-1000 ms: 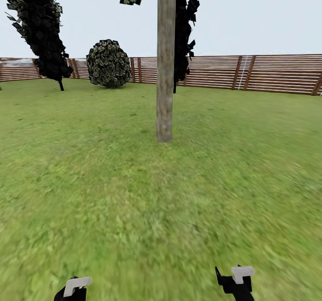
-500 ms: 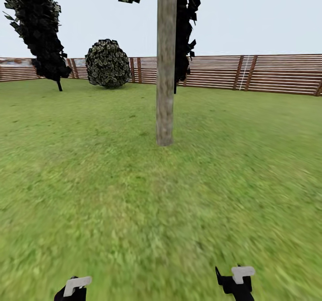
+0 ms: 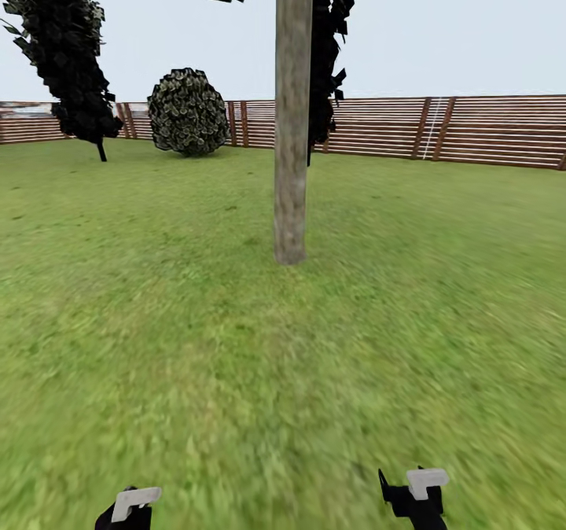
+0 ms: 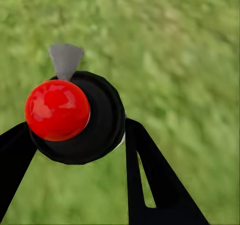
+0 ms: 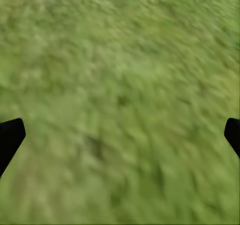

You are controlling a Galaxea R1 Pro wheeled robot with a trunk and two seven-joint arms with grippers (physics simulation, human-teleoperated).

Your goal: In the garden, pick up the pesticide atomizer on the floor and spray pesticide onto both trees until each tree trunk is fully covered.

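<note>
In the left wrist view my left gripper [image 4: 75,135] is shut on the pesticide atomizer [image 4: 80,120], a dark round bottle with a red ball on top and a grey nozzle. One tree trunk [image 3: 292,113], smooth grey-tan, stands straight ahead on the grass floor [image 3: 236,357], a few metres from me. Both arms' tips show low in the head view, the left gripper [image 3: 130,506] and the right gripper [image 3: 420,495]. In the right wrist view my right gripper [image 5: 120,135] stands open, its fingers [image 5: 10,137] far apart over bare grass. No pale specks show on the trunk.
A brown slat fence [image 3: 472,129] closes the lawn at the back. A round bush [image 3: 189,112] and a near-black conifer [image 3: 67,50] stand at the back left, another dark conifer [image 3: 326,50] behind the trunk. Open grass lies on all sides of the trunk.
The whole view has shifted: the trunk stands slightly nearer and lower in the picture, so I have rolled forward. Both grippers hold as before.
</note>
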